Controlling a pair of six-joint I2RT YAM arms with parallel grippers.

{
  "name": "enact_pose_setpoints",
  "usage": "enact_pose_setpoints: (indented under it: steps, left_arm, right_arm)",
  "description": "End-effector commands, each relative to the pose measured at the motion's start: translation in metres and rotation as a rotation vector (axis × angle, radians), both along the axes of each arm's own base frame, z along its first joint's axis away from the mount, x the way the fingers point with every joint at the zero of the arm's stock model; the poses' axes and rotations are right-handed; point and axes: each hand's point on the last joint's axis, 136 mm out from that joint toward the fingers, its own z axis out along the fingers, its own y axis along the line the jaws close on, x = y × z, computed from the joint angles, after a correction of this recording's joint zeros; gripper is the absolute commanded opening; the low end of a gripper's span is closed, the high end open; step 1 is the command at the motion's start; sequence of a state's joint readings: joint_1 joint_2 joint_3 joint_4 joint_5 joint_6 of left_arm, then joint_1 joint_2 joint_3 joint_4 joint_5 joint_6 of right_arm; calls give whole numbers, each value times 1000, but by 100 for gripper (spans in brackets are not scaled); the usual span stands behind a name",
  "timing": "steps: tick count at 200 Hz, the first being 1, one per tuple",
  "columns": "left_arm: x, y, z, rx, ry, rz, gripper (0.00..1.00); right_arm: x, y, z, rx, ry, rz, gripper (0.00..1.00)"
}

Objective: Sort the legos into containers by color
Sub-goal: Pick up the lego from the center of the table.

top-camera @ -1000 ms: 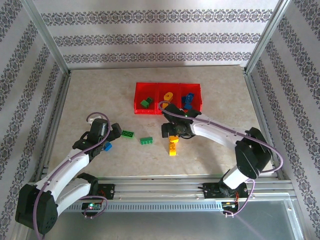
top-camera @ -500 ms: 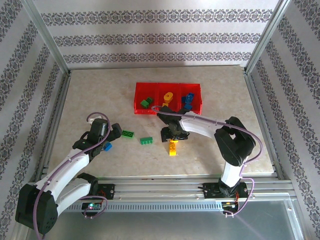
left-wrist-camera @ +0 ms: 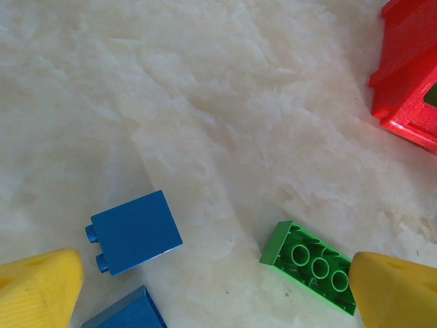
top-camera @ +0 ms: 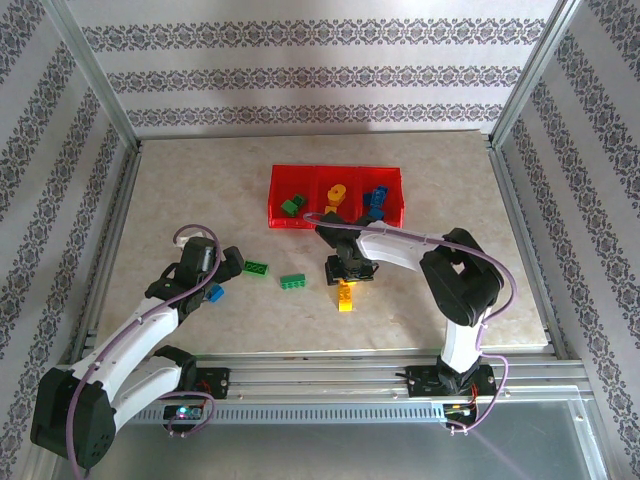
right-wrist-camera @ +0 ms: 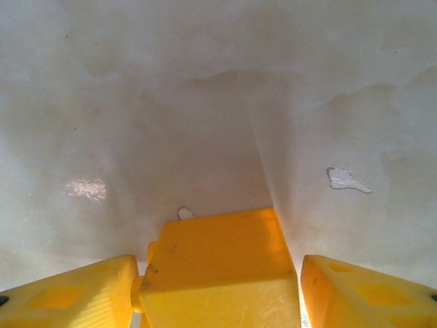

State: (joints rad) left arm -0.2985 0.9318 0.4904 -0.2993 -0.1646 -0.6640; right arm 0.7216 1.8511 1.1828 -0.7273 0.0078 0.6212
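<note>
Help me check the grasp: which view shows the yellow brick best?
Right wrist: the yellow brick sits large and close between the right gripper's fingers. Top external shows it small, at that gripper's tip.

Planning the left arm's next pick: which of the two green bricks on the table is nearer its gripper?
The left green brick, just beside the left gripper; the other green brick lies farther right.

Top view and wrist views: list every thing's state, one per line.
Left gripper: open, over the table.
Right gripper: straddles yellow brick; grip unclear.
Yellow brick: outside the tray, unsorted.
Green bricks: loose on table.
Blue brick: loose on table.
Tray: partly filled, colours in separate compartments.
</note>
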Motion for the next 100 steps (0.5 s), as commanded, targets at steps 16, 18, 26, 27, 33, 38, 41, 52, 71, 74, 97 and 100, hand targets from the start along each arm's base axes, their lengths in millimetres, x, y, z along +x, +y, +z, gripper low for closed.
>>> enact_pose_setpoints:
  steps: [16, 18, 26, 27, 33, 38, 41, 52, 71, 74, 97, 100]
  left_arm:
    - [6, 5, 6, -14, -30, 36, 100]
    - [6, 5, 6, -14, -30, 35, 100]
    - [6, 5, 6, -13, -29, 37, 100]
    - [6, 5, 5, -13, -28, 37, 100]
    - [6, 6, 6, -12, -30, 38, 100]
    - [6, 6, 5, -12, -30, 38, 100]
    - [6, 6, 5, -12, -29, 39, 100]
    - [6, 6, 5, -12, -30, 39, 100]
    - [6, 6, 4, -12, -29, 41, 100]
    - [6, 6, 4, -12, -29, 41, 100]
    - [6, 6, 4, -11, -28, 40, 100]
    - [6, 6, 4, -11, -29, 41, 100]
  right_arm:
    - [5, 2, -2, 8, 12, 2, 60]
    - [5, 2, -2, 8, 11, 2, 59]
    - [6, 3, -2, 8, 11, 2, 58]
    - [6, 3, -2, 8, 11, 2, 58]
    - [7, 3, -3, 7, 11, 3, 58]
    - [7, 3, -3, 7, 10, 4, 57]
    - [8, 4, -2, 9, 8, 4, 56]
    - [9, 5, -1, 12, 5, 4, 55]
    - [11, 7, 1, 17, -2, 8, 52]
    - [12, 7, 2, 17, -4, 8, 51]
    - [14, 10, 7, 27, -16, 11, 48]
    - [15, 10, 8, 28, -18, 11, 47]
